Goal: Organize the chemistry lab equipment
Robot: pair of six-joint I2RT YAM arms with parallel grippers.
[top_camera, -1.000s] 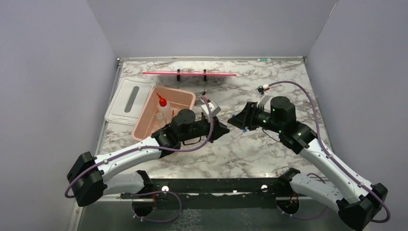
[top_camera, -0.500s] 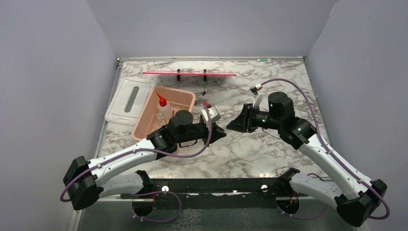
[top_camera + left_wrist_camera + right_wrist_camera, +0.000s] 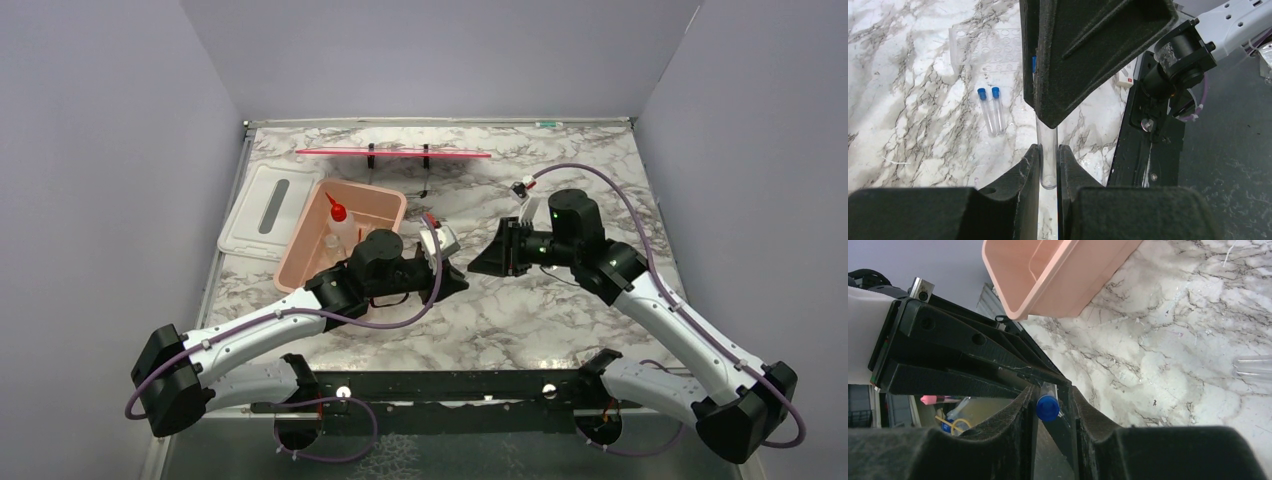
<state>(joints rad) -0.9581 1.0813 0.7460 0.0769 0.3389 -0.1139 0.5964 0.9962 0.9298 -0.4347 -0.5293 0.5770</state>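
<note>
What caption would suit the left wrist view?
Left tool grips a clear tube; two blue-capped tubes lie on the marble table.

Top camera looks down from behind; wrist cameras face each other closely, sharing the tube (image 3: 1048,150).

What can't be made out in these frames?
- Top view: held tube, hidden between left end effector and right end effector.
- Left wrist: the tube's upper part, behind the right end effector.
- Right wrist: whether it grips the blue cap; gap unclear.
- Right wrist: clear item, cut off by the right edge.
</note>
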